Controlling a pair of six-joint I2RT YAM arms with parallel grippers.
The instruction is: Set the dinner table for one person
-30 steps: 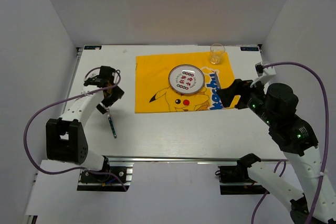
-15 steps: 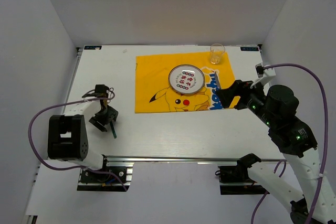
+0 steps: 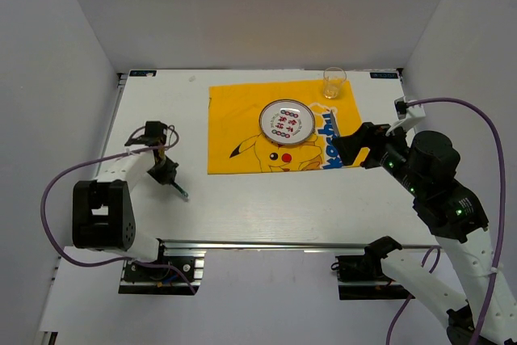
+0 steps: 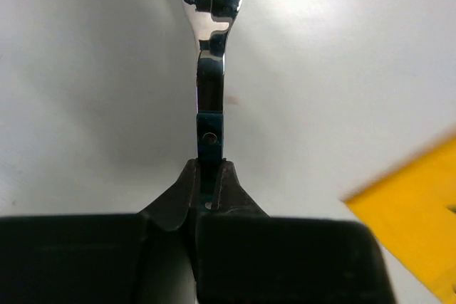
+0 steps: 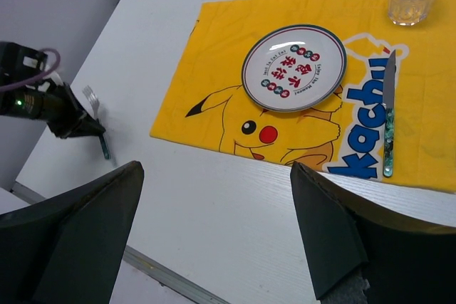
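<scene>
The dinner table (image 3: 283, 208) is a white top with a metal rail at its near edge. A fork (image 4: 211, 48) with a steel head and a teal handle lies low over its left side. My left gripper (image 4: 208, 165) is shut on that handle, and the tines point away from it. In the top view the left gripper (image 3: 164, 170) sits left of the yellow cloth, the fork's handle end (image 3: 183, 194) sticking out toward the near right. My right gripper (image 5: 214, 233) hangs open and empty above the right side of the cloth (image 3: 355, 147).
A yellow Pikachu cloth (image 3: 234, 127) covers the table's middle back. On it are a round patterned plate (image 3: 284, 121), a clear glass (image 3: 334, 82) at the back right corner, and a knife (image 5: 388, 119) right of the plate. White walls stand on three sides.
My left gripper came down toward the near side onto the fork and shut on its handle. The fork has turned, its handle end now pointing near right. The right arm stayed put.
</scene>
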